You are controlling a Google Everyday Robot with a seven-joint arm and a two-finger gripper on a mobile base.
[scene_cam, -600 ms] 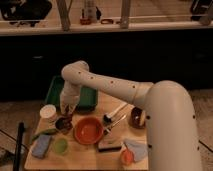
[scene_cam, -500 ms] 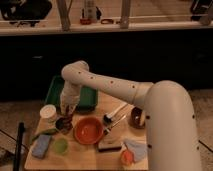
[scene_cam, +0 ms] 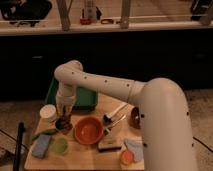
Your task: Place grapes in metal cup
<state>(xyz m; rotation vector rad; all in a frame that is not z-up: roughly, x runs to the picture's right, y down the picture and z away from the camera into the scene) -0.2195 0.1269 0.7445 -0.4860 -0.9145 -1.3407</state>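
White arm bent down at the wooden table's left side, gripper low over the dark metal cup, just left of the orange bowl, white cup close behind, grip impossible to tell, grapes just under the gripper

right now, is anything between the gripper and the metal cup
A bunch of red grapes shows between them, though whether the gripper has hold of it is impossible to tell. The gripper hangs right over the metal cup, at the table's left side. The white cup stands to one side of it and the orange bowl to the other, neither in the way.
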